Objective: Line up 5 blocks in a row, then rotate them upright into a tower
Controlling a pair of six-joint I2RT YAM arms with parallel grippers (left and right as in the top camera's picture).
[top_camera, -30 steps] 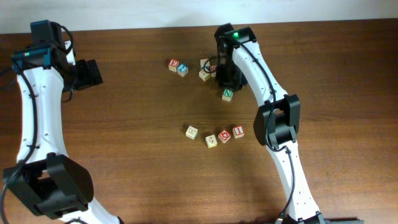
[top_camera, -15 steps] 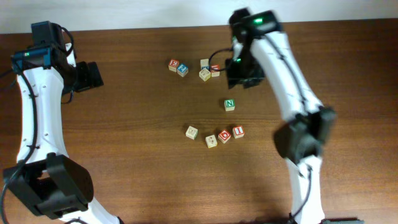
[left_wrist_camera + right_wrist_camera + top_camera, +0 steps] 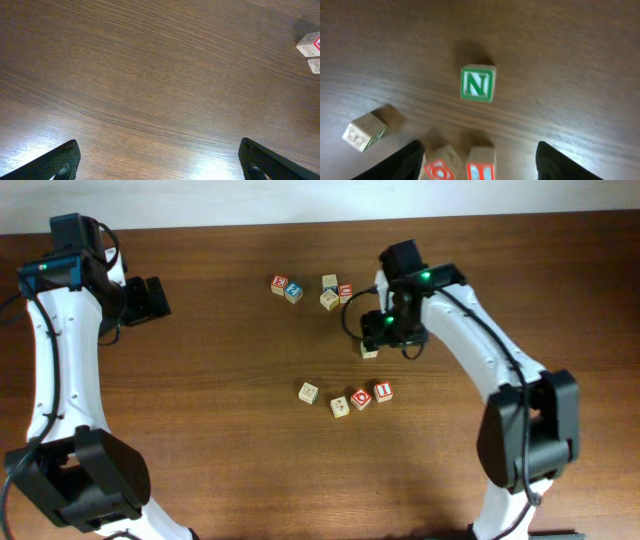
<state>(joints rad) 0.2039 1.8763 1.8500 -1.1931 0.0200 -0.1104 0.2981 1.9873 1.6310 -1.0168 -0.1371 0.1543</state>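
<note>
Brown wood-grain table (image 3: 200, 430); blue-faced cube (image 3: 293, 293) near far edge; yellow-green-faced cube (image 3: 328, 301) nearby, apart.

Row of four blocks (image 3: 360, 400) mid-counter (image 3: 200, 430), one block (image 3: 478, 84) just behind its right end, five more blocks (image 3: 329, 300) clumped farther back

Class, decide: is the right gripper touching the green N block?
Apart. The right wrist view shows bare wood between the green N block and both open fingers of the right gripper.
</note>
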